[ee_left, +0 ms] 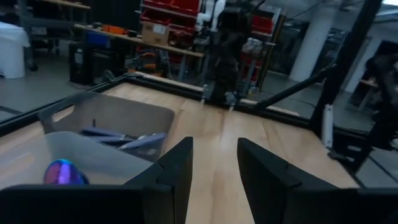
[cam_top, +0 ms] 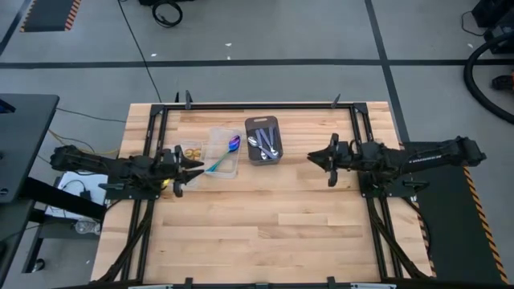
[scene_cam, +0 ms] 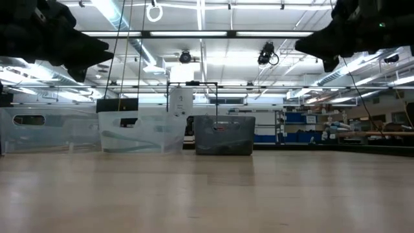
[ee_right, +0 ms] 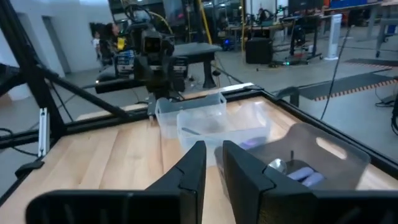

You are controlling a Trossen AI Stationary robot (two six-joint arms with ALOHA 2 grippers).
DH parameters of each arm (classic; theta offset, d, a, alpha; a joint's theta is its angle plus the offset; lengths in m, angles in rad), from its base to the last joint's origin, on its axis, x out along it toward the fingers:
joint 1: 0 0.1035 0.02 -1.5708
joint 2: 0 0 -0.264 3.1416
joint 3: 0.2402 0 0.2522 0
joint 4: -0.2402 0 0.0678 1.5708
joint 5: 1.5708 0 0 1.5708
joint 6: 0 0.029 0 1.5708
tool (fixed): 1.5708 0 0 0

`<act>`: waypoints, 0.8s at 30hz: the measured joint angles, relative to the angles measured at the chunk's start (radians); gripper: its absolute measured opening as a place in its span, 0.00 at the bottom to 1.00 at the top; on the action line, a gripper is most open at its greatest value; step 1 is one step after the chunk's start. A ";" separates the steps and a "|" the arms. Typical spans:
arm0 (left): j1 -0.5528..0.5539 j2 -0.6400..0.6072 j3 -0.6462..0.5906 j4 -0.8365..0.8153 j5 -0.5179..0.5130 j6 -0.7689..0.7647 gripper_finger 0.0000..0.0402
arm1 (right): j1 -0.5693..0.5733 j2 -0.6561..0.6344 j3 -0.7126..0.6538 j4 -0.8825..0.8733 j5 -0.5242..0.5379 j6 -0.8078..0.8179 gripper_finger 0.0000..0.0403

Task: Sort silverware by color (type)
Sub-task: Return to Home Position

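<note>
The spoons lie sorted in three bins at the table's far middle. Silver spoons lie in the dark gray tray. Rainbow spoons lie in a clear container, with a rainbow bowl showing in the left wrist view. Gold spoons lie in a second clear container, close to my left gripper. My left gripper hovers open just left of the containers, holding nothing. My right gripper hovers right of the tray, fingers a narrow gap apart, empty.
Bare wooden tabletop spreads over the near half and between the two arms. A black frame rail runs along the far edge and down both sides. Both grippers hang well above the table in the low view.
</note>
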 joint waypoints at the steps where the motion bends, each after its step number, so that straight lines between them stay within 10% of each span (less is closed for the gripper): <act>1: -0.001 -0.005 0.000 0.001 0.011 0.000 0.33 | -0.006 -0.028 -0.014 -0.009 -0.001 0.004 0.16; 24: -0.185 0.002 0.001 -0.073 -0.104 -0.019 0.33 | -0.077 -0.328 -0.205 -0.014 -0.224 0.131 0.12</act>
